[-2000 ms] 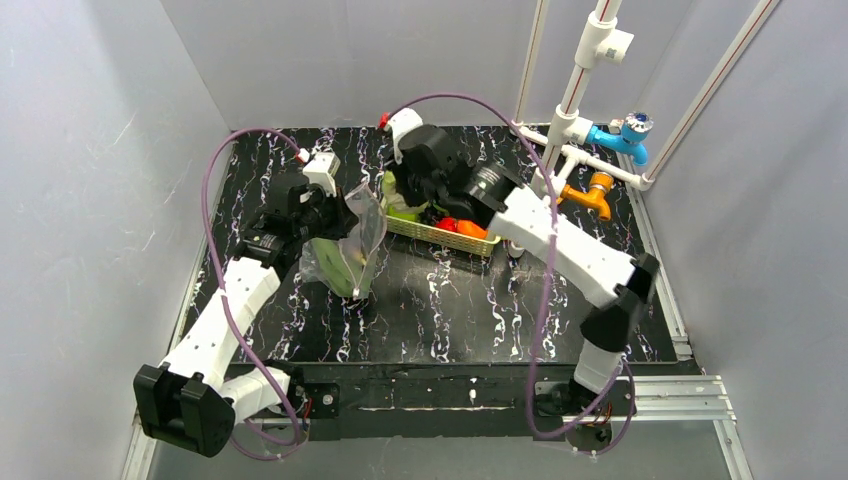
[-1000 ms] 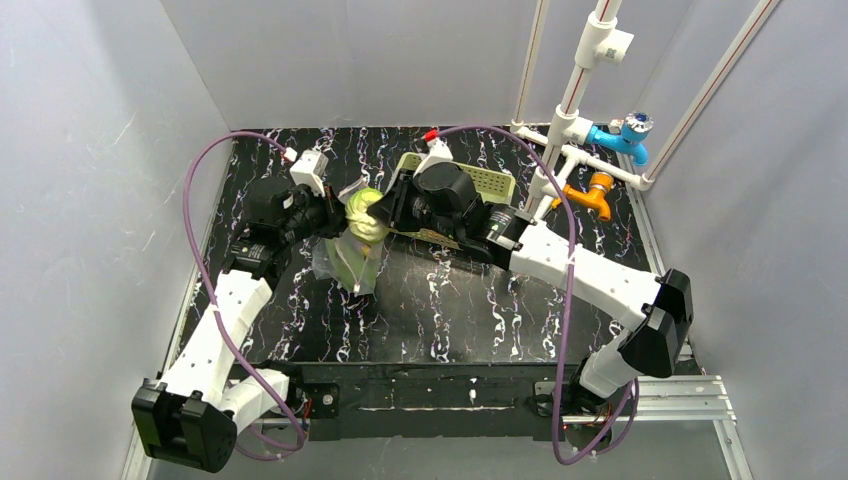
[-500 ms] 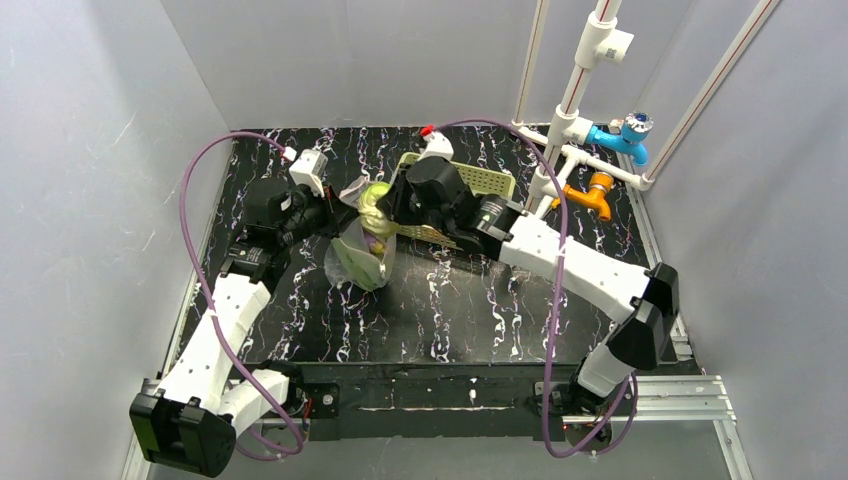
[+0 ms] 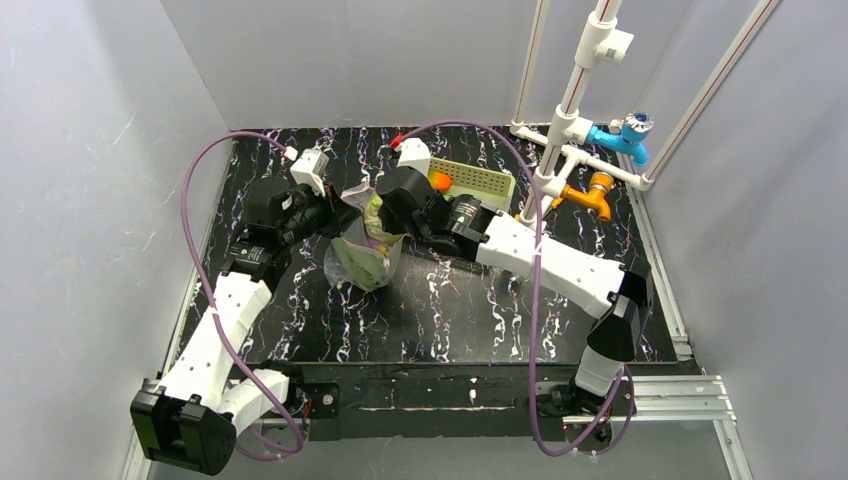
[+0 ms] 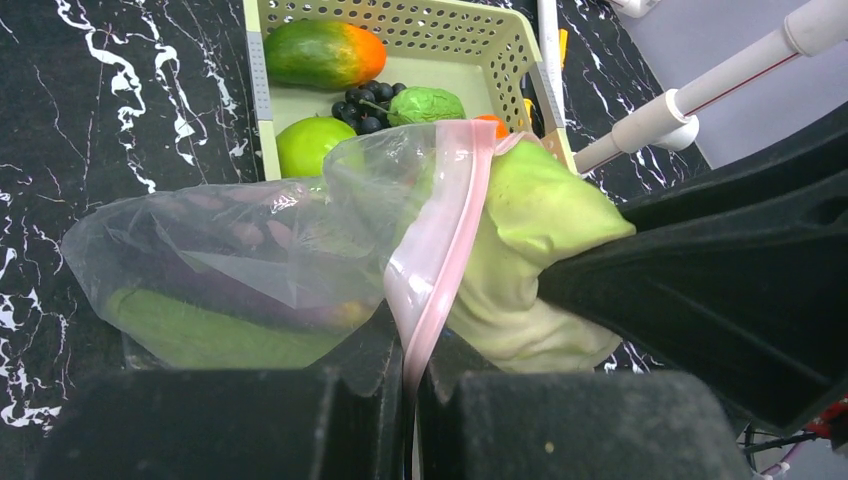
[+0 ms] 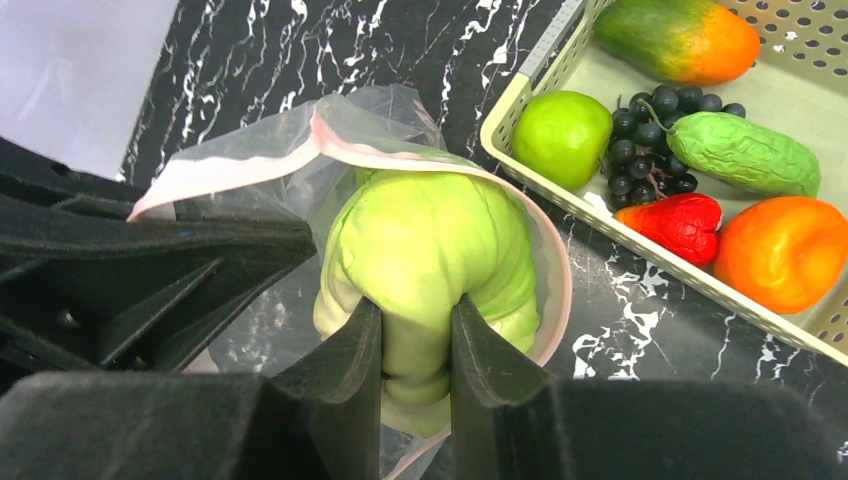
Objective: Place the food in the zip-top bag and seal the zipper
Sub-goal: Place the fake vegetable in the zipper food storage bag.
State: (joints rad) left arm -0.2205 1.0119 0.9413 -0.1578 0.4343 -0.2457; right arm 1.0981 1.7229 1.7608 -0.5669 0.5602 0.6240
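Our right hand (image 6: 415, 345) is clamped on the pale green cabbage (image 6: 430, 240), one finger pressed into each side of its lower end. The cabbage sits in the mouth of the zip-top bag (image 6: 385, 110), with the pink zipper (image 6: 232, 170) ringing it. Our left hand (image 5: 411, 365) is pinched together on that zipper at the bottom middle of its wrist view, holding the mouth up while the bag's body sags toward the table (image 4: 450, 310). Through the clear plastic we see a long green piece (image 5: 190, 335) and a dark purple piece (image 5: 235, 290) lying low in the bag. Just right of the bag stands the cream basket (image 6: 535, 75), holding a green apple (image 6: 562, 135), a mango (image 6: 680, 38), dark grapes (image 6: 650, 135), a bumpy green piece (image 6: 745, 152), a small red piece (image 6: 685, 225) and an orange (image 6: 790, 250). The table is black with white marble veining; in the top view the bag sits left of its centre, the basket behind and to the right. Pale grey walls (image 4: 100, 150) close in on the left, back and right. At the upper right a white pipe frame (image 4: 575, 95) rises by the table's corner, carrying a blue fitting (image 4: 625, 135) and an orange fitting (image 4: 597, 190). Purple cables (image 4: 195, 200) arc over both arms, and a metal rail (image 4: 670, 395) runs along the bottom edge.
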